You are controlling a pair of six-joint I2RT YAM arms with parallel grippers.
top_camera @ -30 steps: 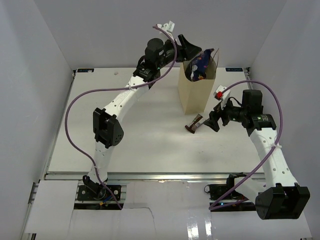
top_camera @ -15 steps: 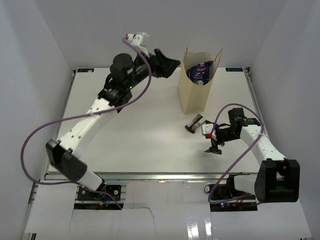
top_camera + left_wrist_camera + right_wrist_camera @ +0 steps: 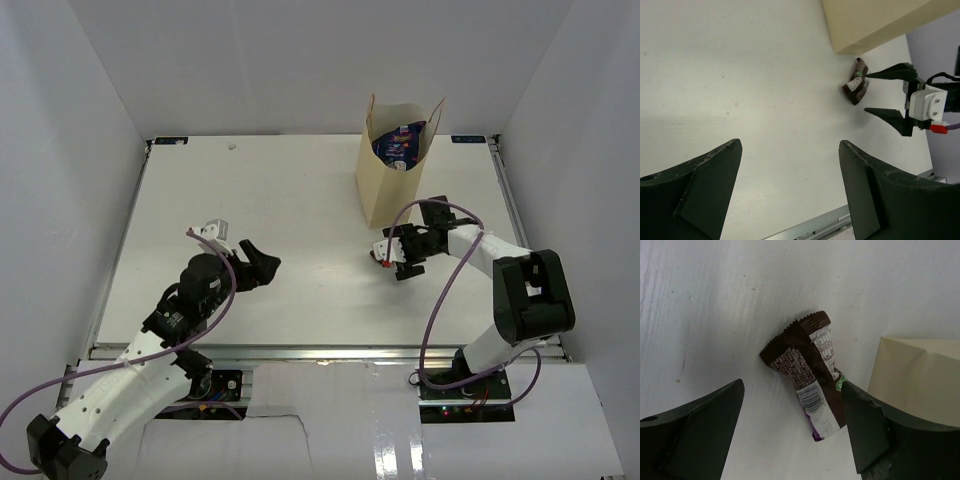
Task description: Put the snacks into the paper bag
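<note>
Retreated to the near left, the left jaws gape empty. The right jaws, wide open and empty, now straddle the brown glossy-wrapped chocolate bar [image 3: 807, 375] just beside the tall tan kraft paper bag [image 3: 385, 195]; closing may snag the bag.

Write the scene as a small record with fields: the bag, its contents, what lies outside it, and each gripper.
paper bag: upright, open at the top, at the far right of the table
inside bag: a purple-blue packet shows at the opening
outside bag: one brown chocolate bar, flat on the table beside the bag's base
right gripper: open, low, one finger on each side of the bar
left gripper: open, empty, over the near left of the table
task status: bar not yet gripped
</note>
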